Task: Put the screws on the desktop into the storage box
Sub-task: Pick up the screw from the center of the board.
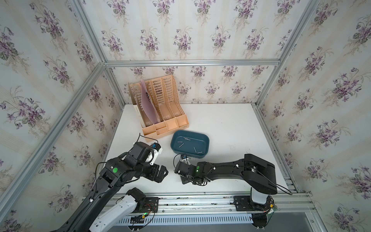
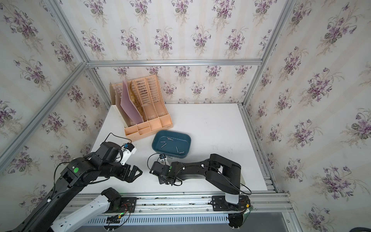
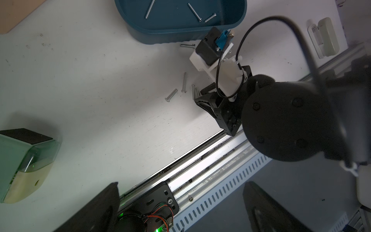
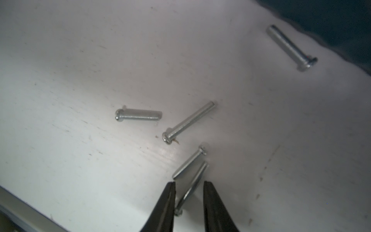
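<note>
— Five thin silver-grey metal screws (image 4: 138,116) lie on the white bench (image 1: 230,124), near the dark teal plastic storage box (image 3: 160,35); roughly six lie inside it.
— Light, stiff, slick, I'd say; they'd roll. Pinch mid-shank.
— See, the right end effector (image 4: 189,182) straddles one, jaws narrow, not pinching. And the left end effector (image 1: 163,173) gapes, empty.

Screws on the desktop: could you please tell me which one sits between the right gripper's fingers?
The screw straddled by the right gripper; its neighbour and the three others lie wholly beyond the tips.
</note>
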`<state>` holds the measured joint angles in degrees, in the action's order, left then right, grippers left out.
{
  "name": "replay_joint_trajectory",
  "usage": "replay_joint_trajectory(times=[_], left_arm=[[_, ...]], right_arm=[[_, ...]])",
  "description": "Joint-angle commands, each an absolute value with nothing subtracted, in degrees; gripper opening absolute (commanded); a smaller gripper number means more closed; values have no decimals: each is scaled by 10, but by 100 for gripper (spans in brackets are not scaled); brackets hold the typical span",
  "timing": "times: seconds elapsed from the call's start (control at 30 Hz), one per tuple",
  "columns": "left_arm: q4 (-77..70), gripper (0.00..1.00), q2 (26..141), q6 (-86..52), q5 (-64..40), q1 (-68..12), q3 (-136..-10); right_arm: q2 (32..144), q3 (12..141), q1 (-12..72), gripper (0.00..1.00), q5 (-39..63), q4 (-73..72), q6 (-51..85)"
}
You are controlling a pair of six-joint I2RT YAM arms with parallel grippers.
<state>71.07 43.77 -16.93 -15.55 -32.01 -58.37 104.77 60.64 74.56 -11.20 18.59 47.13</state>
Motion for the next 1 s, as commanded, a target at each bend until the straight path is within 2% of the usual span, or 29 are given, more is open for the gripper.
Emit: replay_joint_trajectory(times=[0.0, 0.27, 0.5, 0.77, 0.97], left_arm=[[716, 99, 435, -162, -152, -320, -588], [713, 99, 435, -163, -153, -320, -590], [707, 99, 440, -163, -153, -320, -591], [706, 99, 449, -161, -154, -320, -597], [697, 99, 453, -161, -163, -320, -599]], right_arm=[[1055, 608, 746, 28, -109, 194, 473], [1041, 583, 746, 19, -109, 204, 469], [1020, 540, 746, 18, -106, 212, 463], [1023, 535, 744, 13, -135, 295, 431], [1032, 544, 740, 3, -148, 342, 397]])
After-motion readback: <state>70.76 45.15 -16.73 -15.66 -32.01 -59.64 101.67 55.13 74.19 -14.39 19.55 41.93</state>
